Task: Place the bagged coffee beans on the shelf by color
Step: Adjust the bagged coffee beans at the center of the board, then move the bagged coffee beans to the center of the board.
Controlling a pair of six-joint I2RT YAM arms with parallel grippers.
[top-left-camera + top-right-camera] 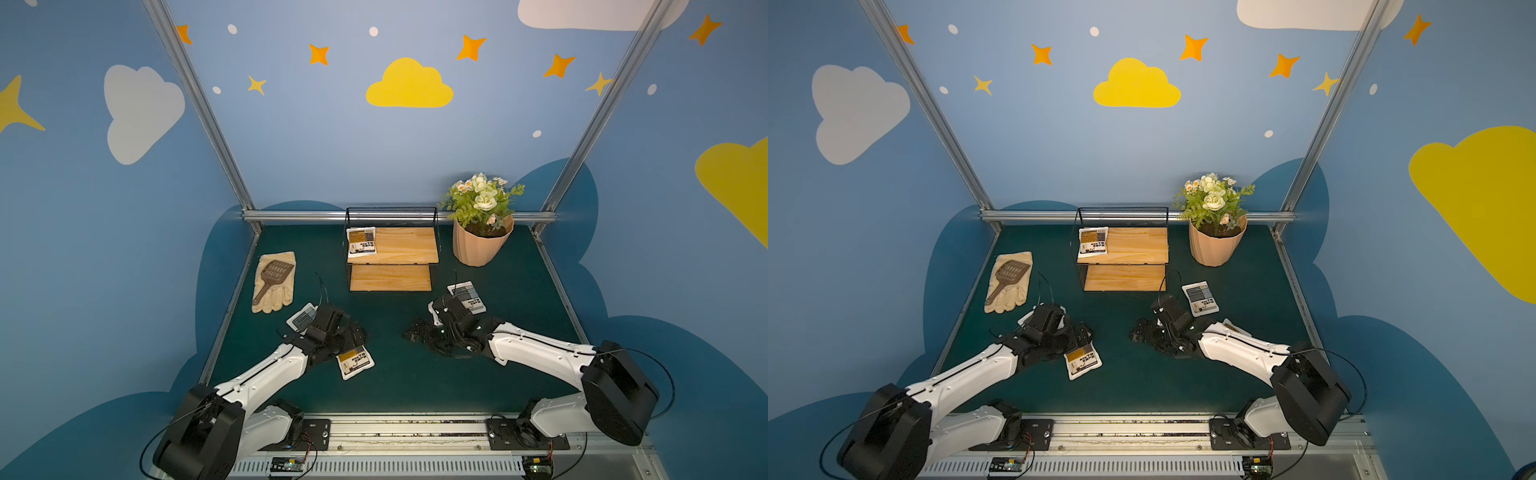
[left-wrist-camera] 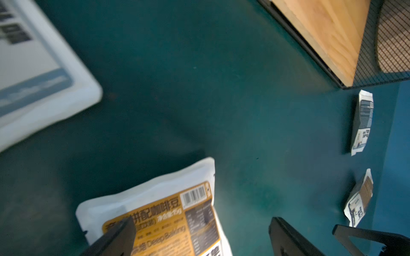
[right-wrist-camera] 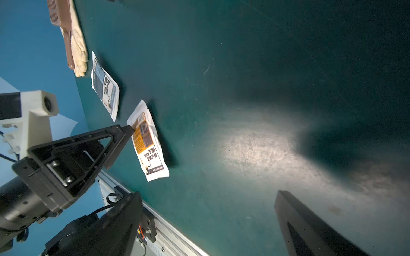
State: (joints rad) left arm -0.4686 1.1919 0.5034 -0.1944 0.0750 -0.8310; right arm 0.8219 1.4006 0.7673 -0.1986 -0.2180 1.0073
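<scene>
A yellow bag (image 2: 173,221), puffy white with dark print, lies flat with its end at one finger (image 2: 117,237) of the left gripper (image 2: 200,223), jaws spread, open mat (image 2: 221,99) past its other edges. The right gripper (image 3: 208,195), likewise spread, stands over bare mat. Five bags: three yellow, two grey bags (image 1: 467,297); one shelved bag (image 1: 361,242) lies at the top board's end on the shelf (image 1: 411,245).

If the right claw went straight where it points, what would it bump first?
Probably just the green mat: the open right gripper tips down at a bare patch. The yellow-brown coffee pouch lies off to one side, though depth is hard to judge.
</scene>
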